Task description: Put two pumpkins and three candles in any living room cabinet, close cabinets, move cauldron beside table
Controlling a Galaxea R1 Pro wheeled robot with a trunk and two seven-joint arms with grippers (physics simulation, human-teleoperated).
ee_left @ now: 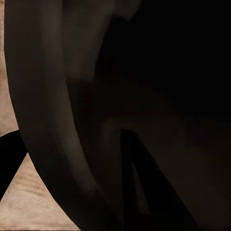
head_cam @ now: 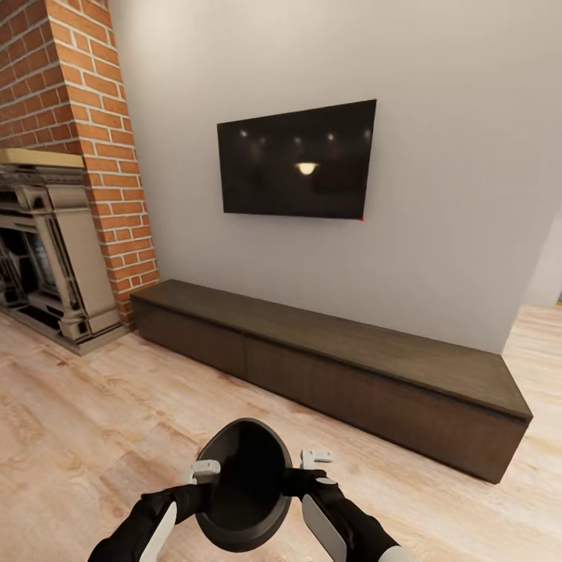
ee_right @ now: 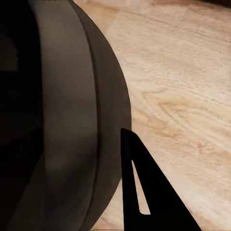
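Low in the frame's centre, the black cauldron (head_cam: 243, 484) hangs between the left gripper (head_cam: 204, 471) and right gripper (head_cam: 315, 459), each apparently clamped on its rim so it can be carried. The closed cabinet (head_cam: 336, 367) stretches across mid-frame under the television (head_cam: 297, 160).

Both arms reach forward low and near, converging at center. Left gripper (head_cam: 204, 471) and right gripper (head_cam: 315, 459) each clamp opposite rim sides of the cauldron (head_cam: 246, 484), held off the floor.
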